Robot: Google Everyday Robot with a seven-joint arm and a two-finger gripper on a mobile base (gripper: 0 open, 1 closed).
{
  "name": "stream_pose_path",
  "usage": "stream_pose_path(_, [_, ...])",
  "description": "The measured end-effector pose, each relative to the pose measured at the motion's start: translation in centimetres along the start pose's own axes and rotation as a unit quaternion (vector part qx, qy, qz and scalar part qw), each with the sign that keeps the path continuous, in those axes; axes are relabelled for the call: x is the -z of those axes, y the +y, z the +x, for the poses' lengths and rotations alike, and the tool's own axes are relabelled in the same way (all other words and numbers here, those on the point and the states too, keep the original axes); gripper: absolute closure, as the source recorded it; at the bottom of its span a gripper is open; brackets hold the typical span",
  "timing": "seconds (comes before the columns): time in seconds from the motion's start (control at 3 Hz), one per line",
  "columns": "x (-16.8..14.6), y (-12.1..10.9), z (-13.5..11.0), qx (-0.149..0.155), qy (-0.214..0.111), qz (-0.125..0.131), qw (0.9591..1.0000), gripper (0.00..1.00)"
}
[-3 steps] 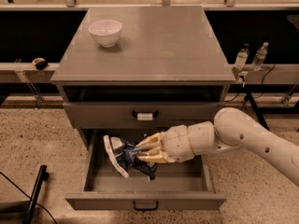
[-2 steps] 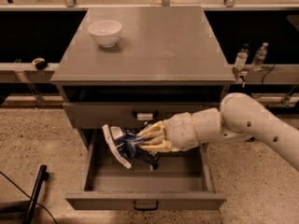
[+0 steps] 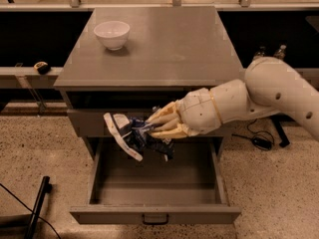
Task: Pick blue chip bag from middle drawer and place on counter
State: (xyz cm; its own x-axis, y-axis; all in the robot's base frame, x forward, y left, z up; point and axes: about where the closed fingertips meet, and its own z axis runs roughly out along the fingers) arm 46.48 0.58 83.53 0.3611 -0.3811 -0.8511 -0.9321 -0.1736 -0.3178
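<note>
My gripper [image 3: 155,125] is shut on the blue chip bag [image 3: 133,136], a crumpled dark-blue foil bag with white edges. It holds the bag in the air in front of the closed top drawer, above the open middle drawer [image 3: 154,214]. The drawer is pulled far out, with its dark bar handle at the front. The grey counter [image 3: 169,44] lies above and behind the bag. My white arm reaches in from the right.
A white bowl [image 3: 111,34] stands on the counter's back left. A dark pole [image 3: 37,208] leans at the lower left on the speckled floor. Cables and a small black object [image 3: 261,142] lie on the floor at the right.
My gripper has lifted the blue chip bag up out of the middle drawer, to the height of the top drawer's front. The arm has risen with it.
</note>
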Motion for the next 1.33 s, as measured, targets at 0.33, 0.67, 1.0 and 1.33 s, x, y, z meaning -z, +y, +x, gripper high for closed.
stream_pose_path(0.33, [0.3, -0.1, -0.4, 0.004, -0.002, -0.003, 1.0, 1.0])
stream_pose_path(0.67, [1.1, -0.8, -1.8, 0.008, 0.026, 0.0, 0.9996, 1.0])
stream_pose_path(1.0, [3.8, -3.2, -4.3, 0.006, 0.089, 0.006, 0.996, 1.0])
stream_pose_path(1.33, [10.5, -9.4, -4.8, -0.044, 0.165, 0.061, 0.9833, 1.0])
